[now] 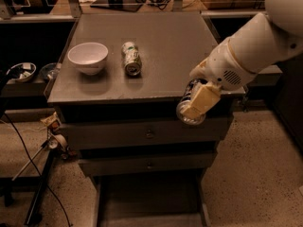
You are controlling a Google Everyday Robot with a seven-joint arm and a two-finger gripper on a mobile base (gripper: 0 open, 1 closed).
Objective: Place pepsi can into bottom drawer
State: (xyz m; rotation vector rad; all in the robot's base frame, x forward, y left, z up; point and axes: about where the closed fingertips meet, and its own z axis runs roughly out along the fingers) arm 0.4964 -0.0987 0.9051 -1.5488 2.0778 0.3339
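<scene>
My gripper hangs from the white arm at the right, just off the cabinet's front edge at its right end. It is shut on the pepsi can, a dark can with a silver end facing down and forward, held at about the height of the cabinet top. The bottom drawer is pulled out at the foot of the grey cabinet, a shallow grey tray with raised side walls, below and to the left of the can.
On the cabinet top stand a white bowl and a green-and-white can lying on its side. Two upper drawers with small knobs are closed. Cables and a stand lie on the floor at left.
</scene>
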